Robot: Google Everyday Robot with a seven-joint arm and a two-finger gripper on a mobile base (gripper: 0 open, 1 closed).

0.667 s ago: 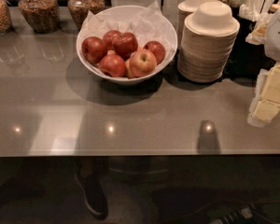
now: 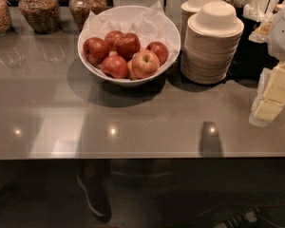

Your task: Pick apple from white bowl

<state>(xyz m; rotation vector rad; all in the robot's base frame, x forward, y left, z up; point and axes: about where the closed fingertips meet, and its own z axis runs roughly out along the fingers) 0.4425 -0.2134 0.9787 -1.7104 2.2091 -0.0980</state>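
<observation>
The white bowl [image 2: 167, 31], wide and glossy and lined with crinkled white paper, stands on the grey counter at the back centre. It holds several dark red apples and the paler yellow-orange apple [image 2: 144, 63] with a red blush and a stem dimple, at the bowl's front right. My gripper [image 2: 271, 95] is at the far right edge of the view, a cream and white shape over the counter. It is well to the right of the bowl and apart from it, and nothing shows in its hold.
Two stacks of small cream disposable bowls [image 2: 213, 42] stand just right of the white bowl. Glass jars [image 2: 38, 8] of dry food line the back left. A dark holder with cutlery [image 2: 249, 4] is at the back right. The counter's front edge [image 2: 133, 156] runs across below.
</observation>
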